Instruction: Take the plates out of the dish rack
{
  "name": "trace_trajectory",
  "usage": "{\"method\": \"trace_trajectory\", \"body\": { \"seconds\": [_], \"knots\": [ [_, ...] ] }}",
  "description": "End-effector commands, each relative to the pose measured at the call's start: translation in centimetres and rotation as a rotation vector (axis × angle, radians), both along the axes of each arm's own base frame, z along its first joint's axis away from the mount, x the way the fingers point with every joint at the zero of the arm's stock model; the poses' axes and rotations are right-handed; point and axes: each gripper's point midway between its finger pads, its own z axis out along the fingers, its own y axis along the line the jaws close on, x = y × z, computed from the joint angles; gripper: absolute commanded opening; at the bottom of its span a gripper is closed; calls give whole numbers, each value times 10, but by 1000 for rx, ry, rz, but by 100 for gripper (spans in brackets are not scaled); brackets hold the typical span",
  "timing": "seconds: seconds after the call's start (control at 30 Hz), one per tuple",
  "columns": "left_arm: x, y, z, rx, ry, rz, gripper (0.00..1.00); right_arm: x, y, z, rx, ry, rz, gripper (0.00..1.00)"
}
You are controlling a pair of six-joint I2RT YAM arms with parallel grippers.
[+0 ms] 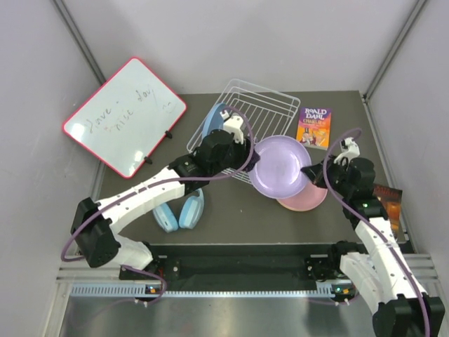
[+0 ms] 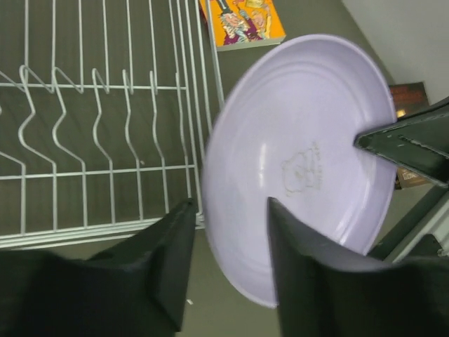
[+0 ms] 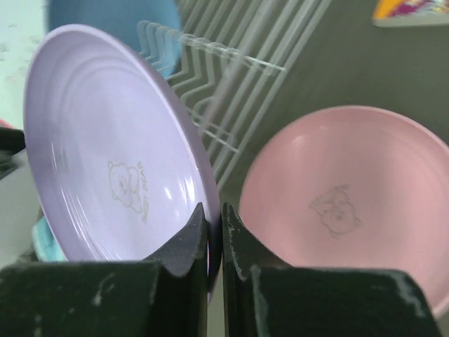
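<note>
1. The counter (image 1: 238, 210) is dark. Both arms are bolted at its near edge.
2. A red-framed whiteboard (image 1: 126, 126) sits at the far-left corner and overhangs the counter's left edge.
3. The dish rack (image 1: 270, 105) stands at the middle of the far edge.
4. The left arm (image 1: 154, 186) reaches from the near-left corner to the rack's near side. The left jaws are about half open. In the left wrist view the purple plate's lower rim lies between the two fingers (image 2: 168, 260). Whether either finger touches it cannot be told.
5. The right arm (image 1: 365, 210) reaches along the right edge. The right jaws are clamped on the purple plate's rim, with the fingers almost together.
6. The purple plate (image 1: 280, 166) is held tilted, clear of the counter. It is just off the rack's near-right corner.
7. The pink plate (image 1: 309, 199) lies flat on the counter toward the right edge. From above, the purple plate partly covers it.
8. The blue plate (image 1: 212, 121) stands on edge in the rack's left end.
9. Light blue headphones (image 1: 179, 214) lie under the left arm, nearer the near edge.
10. A book (image 1: 314, 127) lies flat beside the rack, toward the far-right corner.
</note>
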Motion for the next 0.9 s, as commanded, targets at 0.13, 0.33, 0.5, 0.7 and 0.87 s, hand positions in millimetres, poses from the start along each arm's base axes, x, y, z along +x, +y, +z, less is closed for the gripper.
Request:
{"method": "trace_trajectory", "body": {
  "seconds": [0.13,0.33,0.5,0.7,0.87],
  "knots": [
    [9,27,38,-16,-151,115,90,0,-84,1,-237,46,-426,0],
    [22,87,49,97,-278,337,99,-6,-116,-20,-310,139,-569,0],
    [40,129,48,162,-330,493,99,-3,-121,-35,-327,177,-583,0],
    [70,142,38,171,-342,534,98,6,-112,-53,-313,209,-533,0],
    [96,144,19,188,-335,549,97,10,-105,-67,-304,234,-491,2]
  ]
}}
